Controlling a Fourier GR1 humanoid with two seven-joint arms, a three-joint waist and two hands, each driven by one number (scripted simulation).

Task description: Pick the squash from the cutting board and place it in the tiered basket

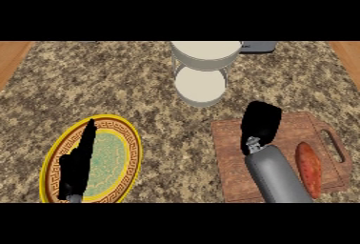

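the right hand is shown over the cutting board, finger state indiscernible; no squash is seen, an orange vegetable lies by the board's right edge; tiered basket at the top middle of the view.

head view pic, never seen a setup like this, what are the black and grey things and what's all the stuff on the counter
This view looks steeply down from the robot's head onto a speckled stone counter. The grey tubes are its forearms, and the black shapes are its hands. The right hand hangs over a wooden cutting board; whether it holds anything cannot be seen. The left hand rests open, fingers up, over a yellow-rimmed plate. On the board, to the right of the forearm, lies an orange-red vegetable. At the top middle stands the white tiered basket, two round levels one above the other.
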